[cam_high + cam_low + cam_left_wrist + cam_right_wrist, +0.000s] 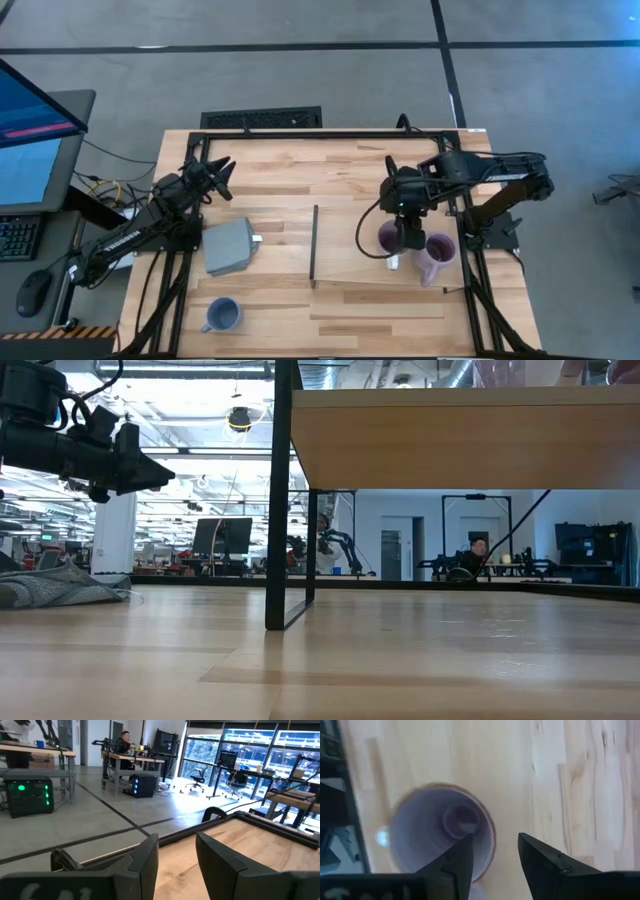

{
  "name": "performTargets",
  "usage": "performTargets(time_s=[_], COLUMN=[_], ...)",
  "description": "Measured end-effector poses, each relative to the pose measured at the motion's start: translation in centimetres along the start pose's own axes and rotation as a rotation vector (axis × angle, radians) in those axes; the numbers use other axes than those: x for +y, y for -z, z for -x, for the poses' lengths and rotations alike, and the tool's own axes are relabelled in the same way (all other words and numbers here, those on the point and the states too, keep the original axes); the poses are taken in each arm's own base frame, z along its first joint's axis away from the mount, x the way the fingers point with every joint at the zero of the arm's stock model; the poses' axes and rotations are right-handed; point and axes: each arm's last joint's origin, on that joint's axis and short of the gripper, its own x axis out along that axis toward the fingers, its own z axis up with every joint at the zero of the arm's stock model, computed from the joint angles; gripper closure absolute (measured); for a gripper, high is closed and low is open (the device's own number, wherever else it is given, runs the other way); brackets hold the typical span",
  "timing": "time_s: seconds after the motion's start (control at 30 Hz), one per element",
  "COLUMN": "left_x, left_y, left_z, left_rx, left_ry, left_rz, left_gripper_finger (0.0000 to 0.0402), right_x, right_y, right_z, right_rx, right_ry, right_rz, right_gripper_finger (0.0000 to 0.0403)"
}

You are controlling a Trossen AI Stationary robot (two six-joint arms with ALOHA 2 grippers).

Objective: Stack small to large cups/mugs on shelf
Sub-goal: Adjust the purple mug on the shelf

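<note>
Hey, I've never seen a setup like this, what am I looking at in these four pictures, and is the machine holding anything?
It's a robot with two dark arms at a wooden table, each ending in a two-finger gripper. One picture looks straight down from above, one looks level across the tabletop, and the other two come from cameras on the arms' wrists.

On the table lie a folded grey cloth, a blue-grey mug near the front edge, and two lavender mugs on the raised wooden shelf: one under the right gripper, one beside it.

The right gripper's fingers straddle that mug's rim, one inside and one outside, apart rather than pinching; nothing looks lifted. The left gripper hangs open in the air over the table's far left, holding nothing.
</note>
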Motion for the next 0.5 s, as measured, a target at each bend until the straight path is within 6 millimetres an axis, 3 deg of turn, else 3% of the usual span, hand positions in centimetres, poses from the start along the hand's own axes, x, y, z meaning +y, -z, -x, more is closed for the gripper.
performTargets(time_s=[0.3, 0.5], left_x=[0.0, 0.0], left_y=[0.0, 0.0], left_z=[0.0, 0.0], left_rx=[0.002, 0.002], left_ry=[0.006, 0.005], left_rz=[0.002, -0.016], left_gripper_finger=[0.028, 0.028], right_x=[0.2, 1.5], right_y=[0.0, 0.6], right_z=[4.7, 5.0], right_rx=[-0.156, -0.078], right_ry=[-0.13, -0.294], right_rz=[-0.129, -0.252], right_gripper_finger=[0.0226, 0.0226])
